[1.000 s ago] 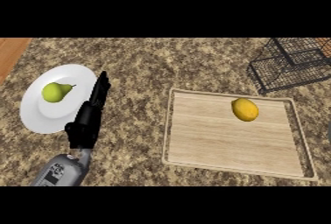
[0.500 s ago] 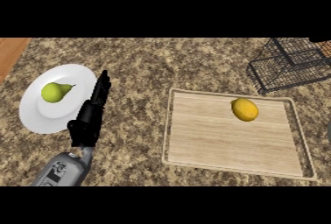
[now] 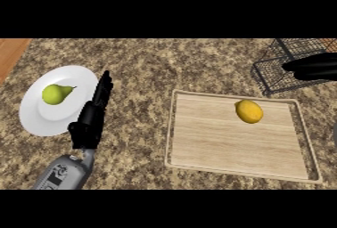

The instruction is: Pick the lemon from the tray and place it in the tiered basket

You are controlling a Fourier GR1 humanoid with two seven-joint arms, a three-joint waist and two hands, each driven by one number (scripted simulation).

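- Speckled stone counter (image 3: 164,62) fills the head view, with a wooden tray (image 3: 217,151) to my right of centre and a white plate (image 3: 36,122) to my left.
- On the tray, the lemon (image 3: 249,111) lies in the far right part, near the far rim but not touching it. It is alone on the wood.
- Its long axis runs roughly away from me, towards the far rim, with only a slight tilt. A grasp across its short width would therefore come in from the sides.
- My left hand (image 3: 92,120) lies over the plate's right edge with its fingers straight, pointing away from me. It holds nothing.
- A green pear (image 3: 56,94) sits on that plate, just beside my left fingertips. It is no part of this job.
- My right hand (image 3: 313,69) shows as a dark shape at the right edge, in front of the wire basket (image 3: 273,78). I think it is up off the counter, but from this steep angle I cannot be sure.
- Whether that hand is open or closed I cannot tell. I see nothing in it.
- From my right hand, the lemon lies nearer to me and to the left, with the tray's far rim between them.
- From my left hand, the lemon is well apart, across a strip of bare counter and most of the tray.
- So my right hand is clearly the nearer one, and I judge the pick belongs to it.
- The basket stands just beyond the tray's far right corner, so the carry afterwards looks short.
- I judge the task barely begun, since the lemon is not yet grasped.
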